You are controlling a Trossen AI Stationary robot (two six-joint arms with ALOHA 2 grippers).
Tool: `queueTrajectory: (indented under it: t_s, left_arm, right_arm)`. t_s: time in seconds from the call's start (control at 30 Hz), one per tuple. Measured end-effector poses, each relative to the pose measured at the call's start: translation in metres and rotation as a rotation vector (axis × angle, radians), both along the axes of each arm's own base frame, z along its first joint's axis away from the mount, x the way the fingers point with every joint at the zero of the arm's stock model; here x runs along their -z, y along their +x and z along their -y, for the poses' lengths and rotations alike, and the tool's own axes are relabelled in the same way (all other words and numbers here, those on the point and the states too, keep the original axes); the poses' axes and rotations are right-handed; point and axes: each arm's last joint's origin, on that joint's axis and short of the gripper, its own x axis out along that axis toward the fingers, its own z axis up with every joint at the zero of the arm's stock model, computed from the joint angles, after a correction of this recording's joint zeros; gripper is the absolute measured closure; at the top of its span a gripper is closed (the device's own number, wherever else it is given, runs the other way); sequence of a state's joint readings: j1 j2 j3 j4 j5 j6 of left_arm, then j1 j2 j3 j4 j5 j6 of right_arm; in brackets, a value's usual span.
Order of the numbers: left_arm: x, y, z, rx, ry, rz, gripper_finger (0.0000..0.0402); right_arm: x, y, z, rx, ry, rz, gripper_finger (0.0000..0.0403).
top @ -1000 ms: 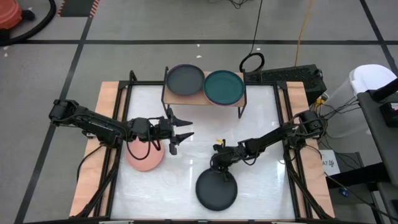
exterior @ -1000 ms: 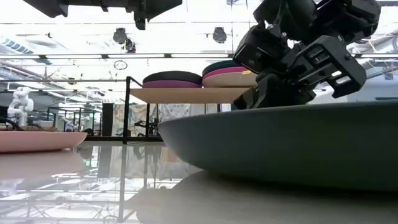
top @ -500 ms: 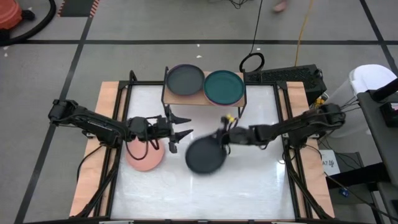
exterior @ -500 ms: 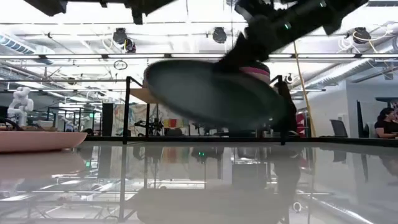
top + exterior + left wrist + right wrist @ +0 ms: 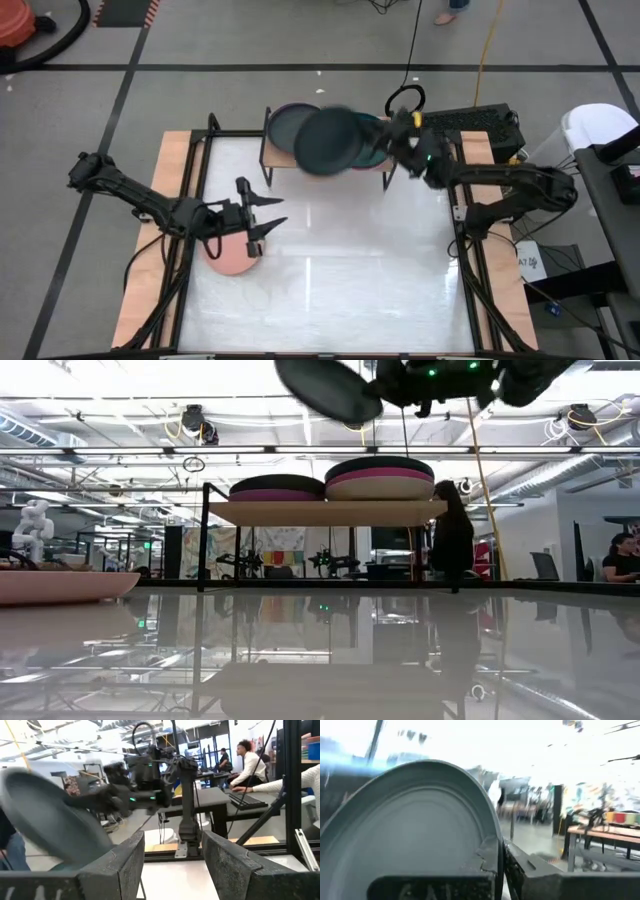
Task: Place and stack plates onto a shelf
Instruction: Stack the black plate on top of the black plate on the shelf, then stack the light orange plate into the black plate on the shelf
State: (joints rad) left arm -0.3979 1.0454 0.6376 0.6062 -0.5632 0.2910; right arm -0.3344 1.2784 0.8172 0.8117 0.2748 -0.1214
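Leftmost, my left gripper [image 5: 262, 214] hovers with its fingers spread apart and empty, high up and beyond the table-centre edge of the salmon pink plate [image 5: 229, 256], which lies flat on the white table [image 5: 330, 290]. Further back, at centre, I see the shelf [image 5: 325, 512] standing with two piles of plates: the left pile [image 5: 277, 488] charcoal over magenta, the right pile [image 5: 380, 475] dark over pink over beige in the low view; from above its top plate shows dark teal [image 5: 372, 150]. Above the shelf, between the piles, my right gripper [image 5: 395, 137] is clamped on the rim of a charcoal plate [image 5: 326, 141], held tilted in the air, well clear of the stacks. People sit at desks in the room behind.
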Motion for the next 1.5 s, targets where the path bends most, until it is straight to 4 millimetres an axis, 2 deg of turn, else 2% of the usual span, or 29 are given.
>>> queueTrajectory:
  t_s: [0.13, 0.3, 0.47, 0.6, 0.83, 1.03, 1.23, 1.33, 1.5]
  left_arm:
    - [0.000, 0.000, -0.001, -0.008, 0.003, 0.000, 0.0197]
    - [0.000, 0.001, -0.002, -0.010, -0.003, -0.003, 0.0197]
    - [0.001, 0.001, -0.002, -0.010, -0.002, -0.006, 0.0197]
    - [0.001, 0.001, -0.002, -0.009, -0.002, -0.007, 0.0197]
    - [0.001, 0.001, -0.002, -0.009, -0.002, -0.011, 0.0197]
    - [0.001, 0.001, -0.002, -0.008, -0.003, -0.011, 0.0197]
    - [0.001, 0.001, -0.002, -0.009, -0.006, -0.010, 0.0197]
    - [0.001, 0.001, -0.002, -0.009, -0.006, -0.011, 0.0197]
    - [0.004, 0.003, -0.002, -0.009, -0.001, -0.021, 0.0197]
  right_arm:
    - [-0.016, 0.001, 0.038, 0.022, 0.038, 0.155, 0.0403]
    - [-0.025, 0.030, 0.082, -0.003, 0.108, 0.128, 0.0403]
    - [-0.008, 0.067, 0.117, -0.007, 0.209, -0.077, 0.0403]
    - [0.016, 0.083, 0.134, 0.006, 0.266, -0.196, 0.0403]
    - [0.042, 0.089, 0.144, 0.027, 0.319, -0.264, 0.0399]
    - [0.042, 0.090, 0.143, 0.025, 0.281, -0.293, 0.0384]
    - [0.038, 0.090, 0.139, -0.055, 0.285, -0.295, 0.0328]
    - [0.031, 0.087, 0.135, -0.118, 0.302, -0.294, 0.0293]
    - [-0.005, 0.068, 0.117, -0.252, 0.285, -0.288, 0.0260]
